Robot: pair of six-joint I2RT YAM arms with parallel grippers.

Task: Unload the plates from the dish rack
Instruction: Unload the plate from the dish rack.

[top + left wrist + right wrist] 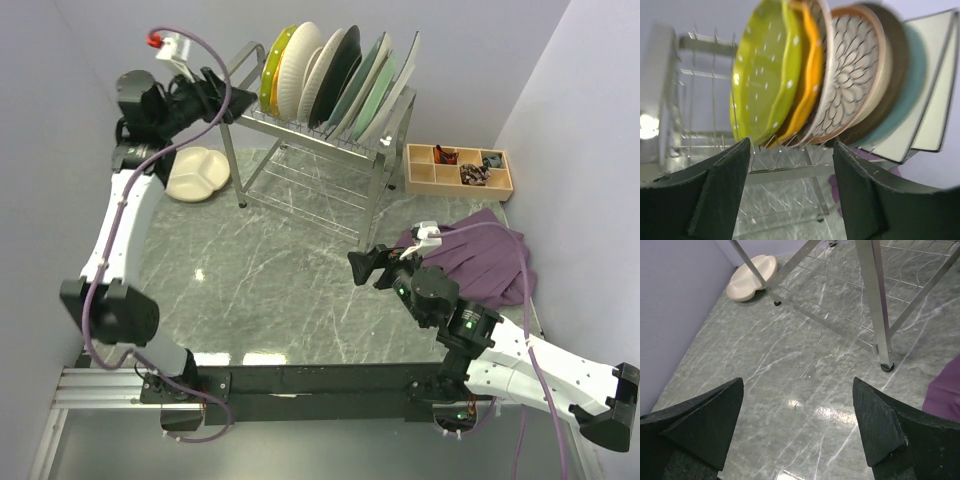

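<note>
Though top view hides pattern, left wrist shows petal plate [850,75]; left hand [790,150], right hand [797,385] spread wide, empty

White arms [118,215] with black joints, purple cables [227,88], black wedge fingers [720,195]

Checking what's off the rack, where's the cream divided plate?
Top view: the plate lies flat on the table at far left, just left of the dish rack legs.

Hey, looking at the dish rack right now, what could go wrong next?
The plates stand tightly packed, so the open left gripper closing on the dotted plate could clip the orange plate close behind. A sideways pull might rock the tall rack. The open right gripper hangs apart from it, steadying nothing.
</note>
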